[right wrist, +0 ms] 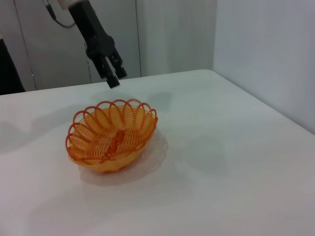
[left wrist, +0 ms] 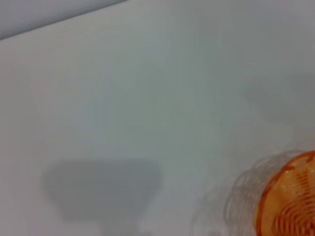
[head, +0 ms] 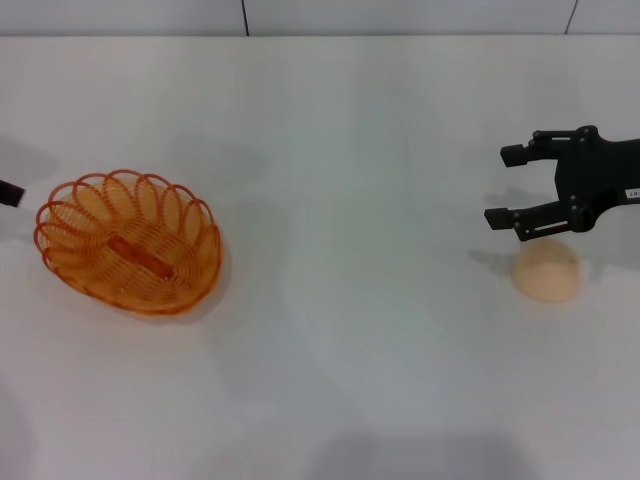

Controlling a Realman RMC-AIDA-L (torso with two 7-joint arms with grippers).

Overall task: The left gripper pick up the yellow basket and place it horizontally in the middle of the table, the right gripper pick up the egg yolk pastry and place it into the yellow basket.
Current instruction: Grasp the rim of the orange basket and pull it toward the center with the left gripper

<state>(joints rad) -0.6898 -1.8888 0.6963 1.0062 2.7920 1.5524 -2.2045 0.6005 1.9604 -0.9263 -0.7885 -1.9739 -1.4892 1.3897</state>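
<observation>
The yellow basket [head: 130, 243] sits upright on the white table [head: 340, 150] at the left. It also shows in the right wrist view [right wrist: 112, 135] and at the edge of the left wrist view [left wrist: 290, 201]. Only a black tip of my left gripper [head: 8, 193] shows at the left edge of the head view. The right wrist view shows it [right wrist: 112, 73] hanging above the table just behind the basket, apart from it. My right gripper [head: 503, 187] is open and empty at the right, just above and behind the egg yolk pastry [head: 547, 273], which lies on the table.
The table's far edge meets a grey wall [head: 400, 15] at the back. White tabletop lies between the basket and the pastry.
</observation>
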